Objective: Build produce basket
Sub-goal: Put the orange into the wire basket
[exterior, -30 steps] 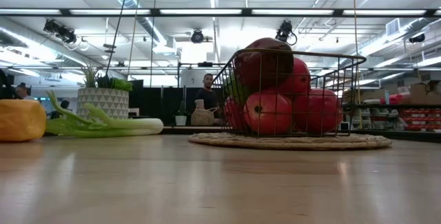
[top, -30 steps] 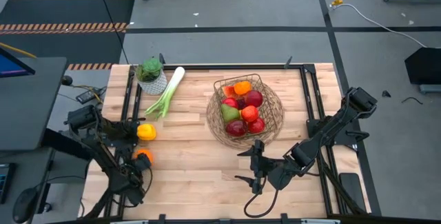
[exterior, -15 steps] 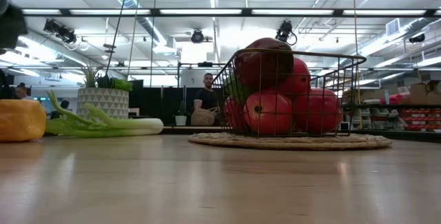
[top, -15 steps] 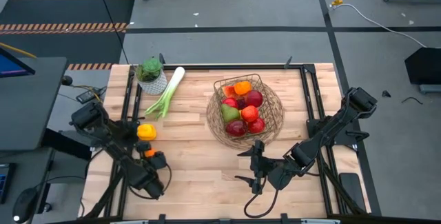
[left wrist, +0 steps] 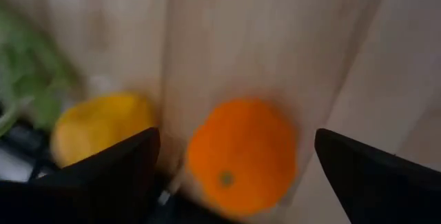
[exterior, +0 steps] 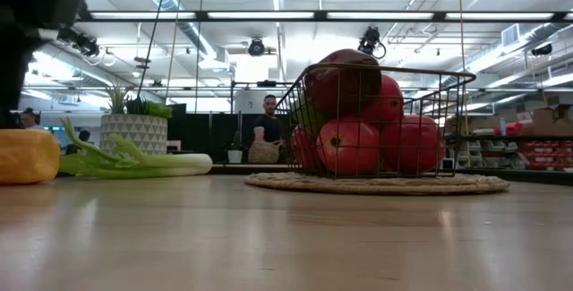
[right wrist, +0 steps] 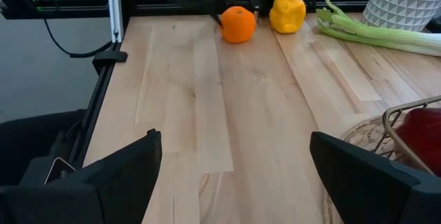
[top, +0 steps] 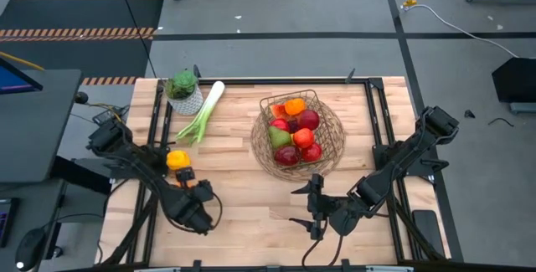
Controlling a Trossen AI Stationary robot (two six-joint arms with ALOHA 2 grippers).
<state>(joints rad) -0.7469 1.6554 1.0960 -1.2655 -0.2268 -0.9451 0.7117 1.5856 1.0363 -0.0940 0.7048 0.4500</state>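
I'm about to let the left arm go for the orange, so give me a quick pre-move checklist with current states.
1. Left gripper open: ok, fingers spread wide.
2. Orange lined up between the fingers: ok in the left wrist view.
3. Orange free of the yellow pepper: ok, a gap shows between them.
4. Room in the basket: cannot tell; fruit already fills it high.
5. Right gripper out of the way: ok, open and waiting near the table's front edge.
6. Leek clear of the path: ok, lying beside the plant pot.
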